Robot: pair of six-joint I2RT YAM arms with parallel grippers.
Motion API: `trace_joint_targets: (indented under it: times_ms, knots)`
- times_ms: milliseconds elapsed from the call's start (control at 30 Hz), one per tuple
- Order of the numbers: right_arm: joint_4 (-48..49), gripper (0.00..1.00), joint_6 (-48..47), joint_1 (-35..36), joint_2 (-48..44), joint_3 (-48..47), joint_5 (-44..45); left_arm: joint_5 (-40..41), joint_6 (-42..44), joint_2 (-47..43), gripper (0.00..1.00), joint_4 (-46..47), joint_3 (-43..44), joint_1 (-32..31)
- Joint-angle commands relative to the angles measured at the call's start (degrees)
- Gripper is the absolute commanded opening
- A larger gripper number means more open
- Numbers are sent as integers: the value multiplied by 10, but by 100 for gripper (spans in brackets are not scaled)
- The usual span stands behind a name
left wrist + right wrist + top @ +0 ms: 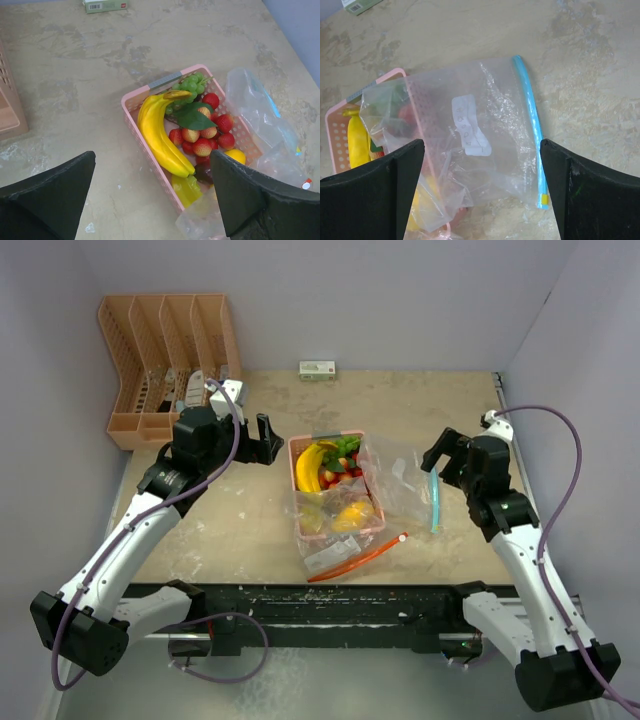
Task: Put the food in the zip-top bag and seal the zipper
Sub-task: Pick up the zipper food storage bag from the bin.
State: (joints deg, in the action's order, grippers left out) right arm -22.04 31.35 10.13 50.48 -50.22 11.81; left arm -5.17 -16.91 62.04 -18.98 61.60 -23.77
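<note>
Only the left wrist view resolves the green grapes (192,81); the top view shows two zip-top bags (402,480). The left fingers (50,195) and right fingers (375,190) gape wide, empty.

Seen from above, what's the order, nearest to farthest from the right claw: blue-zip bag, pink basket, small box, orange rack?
1. The blue-zip bag, beside the right gripper.
2. The pink basket, left of it.
3. The small box, back wall.
4. The orange rack, far-left corner.
</note>
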Motion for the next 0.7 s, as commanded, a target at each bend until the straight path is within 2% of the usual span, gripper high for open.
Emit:
trace_joint_targets:
  times_ms: [0, 667]
  knots:
    - [10, 99, -6, 1, -20, 2, 16, 7, 7, -1, 99, 7, 8, 0]
    - [13, 99, -11, 1, -25, 28, 14, 2, 1, 1, 99, 8, 9, 0]
